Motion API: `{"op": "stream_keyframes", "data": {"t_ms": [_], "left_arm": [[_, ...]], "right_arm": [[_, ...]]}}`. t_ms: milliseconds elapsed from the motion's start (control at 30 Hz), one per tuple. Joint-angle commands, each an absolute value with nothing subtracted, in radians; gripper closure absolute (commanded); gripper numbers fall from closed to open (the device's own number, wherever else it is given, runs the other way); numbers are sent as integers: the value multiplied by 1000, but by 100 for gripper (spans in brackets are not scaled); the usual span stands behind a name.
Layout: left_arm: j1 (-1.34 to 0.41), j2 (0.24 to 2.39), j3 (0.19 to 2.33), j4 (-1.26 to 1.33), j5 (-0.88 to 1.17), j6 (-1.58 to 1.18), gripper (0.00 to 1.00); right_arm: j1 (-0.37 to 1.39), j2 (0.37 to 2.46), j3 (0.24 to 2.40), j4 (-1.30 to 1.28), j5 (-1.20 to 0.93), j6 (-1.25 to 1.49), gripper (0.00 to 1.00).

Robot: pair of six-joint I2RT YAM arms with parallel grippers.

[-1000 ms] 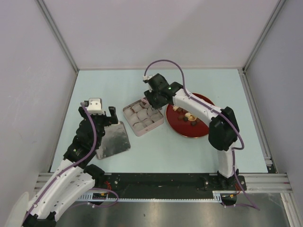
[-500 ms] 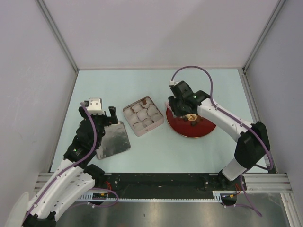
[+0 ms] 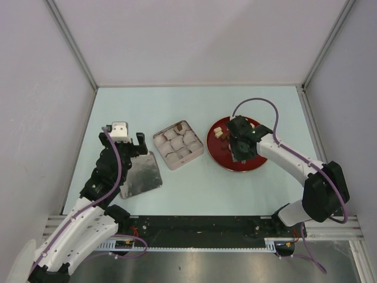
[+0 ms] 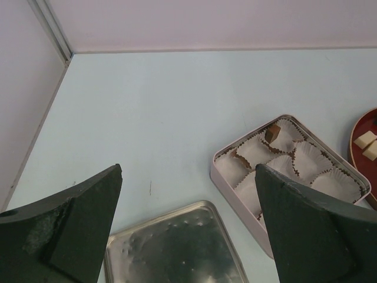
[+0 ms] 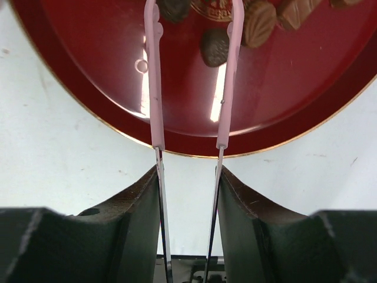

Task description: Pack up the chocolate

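Our right gripper [image 5: 189, 17] hangs over the red plate [image 5: 88, 76], its pink tweezer tips parted and empty, a dark chocolate chunk [image 5: 214, 46] between them (likely next). The tips run out of frame. Our left gripper [image 4: 188, 224] waits spread wide near the tin [image 4: 232, 177].

Small dark, reddish-brown and cream chocolate chunks [image 5: 214, 46] lie loose on the red plate [image 3: 219, 157]; one brown piece [image 4: 272, 133] sits in the tin [image 3: 169, 162].
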State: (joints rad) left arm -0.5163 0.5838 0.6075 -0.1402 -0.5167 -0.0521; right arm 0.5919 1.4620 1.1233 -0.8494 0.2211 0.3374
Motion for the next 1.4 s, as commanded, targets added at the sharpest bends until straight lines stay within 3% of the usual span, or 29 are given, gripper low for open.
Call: {"op": "stream_keyframes", "data": {"t_ms": [0,1367], "left_arm": [[-511,584,604,-112,-508,-49,0],[-511,591,601,-104,-508,-43,0]], "right_arm": [[574,1436,1100,-816,226,345,58],[569,1551,1094,-787,149,276,63]]}}
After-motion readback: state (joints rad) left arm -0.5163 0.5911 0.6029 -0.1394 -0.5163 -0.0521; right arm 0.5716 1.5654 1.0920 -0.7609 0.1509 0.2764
